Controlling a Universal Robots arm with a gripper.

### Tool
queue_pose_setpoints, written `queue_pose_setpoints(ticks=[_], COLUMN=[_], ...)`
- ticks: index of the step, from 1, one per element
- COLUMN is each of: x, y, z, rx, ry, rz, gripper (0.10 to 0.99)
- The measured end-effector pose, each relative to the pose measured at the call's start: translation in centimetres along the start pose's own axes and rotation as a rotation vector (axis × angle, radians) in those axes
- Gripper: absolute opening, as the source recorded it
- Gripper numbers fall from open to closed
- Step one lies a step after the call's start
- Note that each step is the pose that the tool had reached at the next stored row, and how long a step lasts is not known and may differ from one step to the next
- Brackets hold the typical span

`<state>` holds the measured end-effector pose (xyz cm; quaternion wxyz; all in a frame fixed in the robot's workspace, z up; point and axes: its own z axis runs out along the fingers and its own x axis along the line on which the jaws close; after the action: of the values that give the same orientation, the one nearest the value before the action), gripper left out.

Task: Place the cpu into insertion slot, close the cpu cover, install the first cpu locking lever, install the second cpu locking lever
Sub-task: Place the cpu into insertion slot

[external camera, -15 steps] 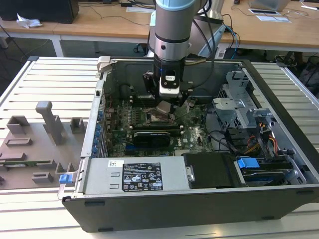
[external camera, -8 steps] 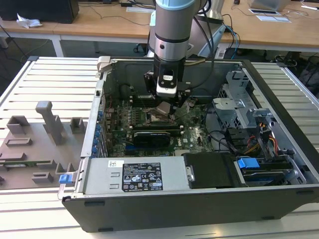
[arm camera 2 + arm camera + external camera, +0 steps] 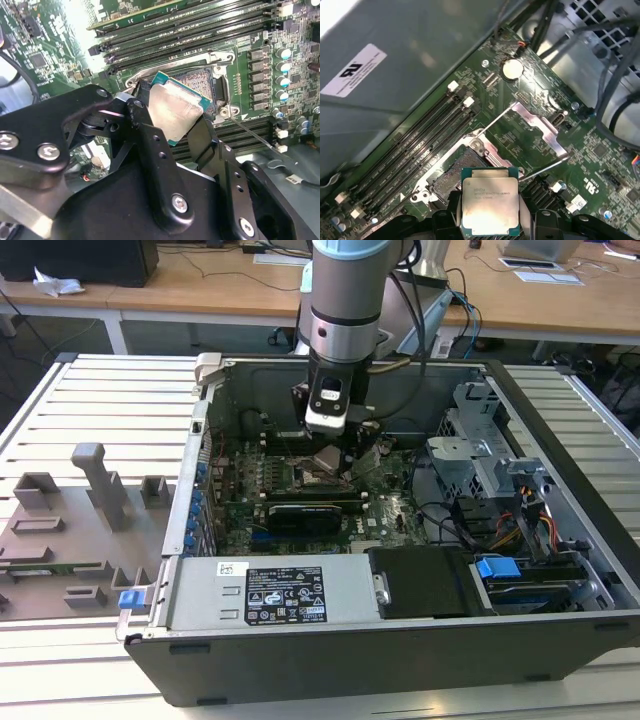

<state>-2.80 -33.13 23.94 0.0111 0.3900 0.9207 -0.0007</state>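
Small flat square silver-grey cpu (image 3: 176, 111) is gripped on two opposite edges by the black two-finger claw (image 3: 174, 122). The fingers (image 3: 143, 117) are closed against its sides, as seen in both wrist views. The cpu's metal top is turned toward the cameras and its green edge is visible. The cpu (image 3: 490, 210) is held just over the square black insertion slot (image 3: 462, 169) and is not seated in it. Whether a corner touches the slot cannot be told.

The slot's dark contact field (image 3: 200, 82) is left uncovered. The thin silvery metal cpu cover (image 3: 540, 127) is swung open, clear of the slot. Two thin wire locking levers (image 3: 495, 117) (image 3: 546, 167) are unlatched and angled away from the slot. Long black memory slots (image 3: 420, 145) are seen just beside the slot on the green motherboard (image 3: 50, 30).

In the exterior view, the claw (image 3: 335, 455) is lowered inside the open grey computer case (image 3: 400, 660), over the slot (image 3: 308, 478). The case is laid on the slatted grey tabletop (image 3: 100, 400).
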Motion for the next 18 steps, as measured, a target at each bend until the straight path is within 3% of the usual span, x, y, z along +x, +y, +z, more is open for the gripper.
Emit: queue_pose_setpoints(ticks=[18], x=[-0.03], y=[0.03], z=[0.08], rx=[0.024], ry=[-0.0222], rz=[0.224], gripper=[0.541])
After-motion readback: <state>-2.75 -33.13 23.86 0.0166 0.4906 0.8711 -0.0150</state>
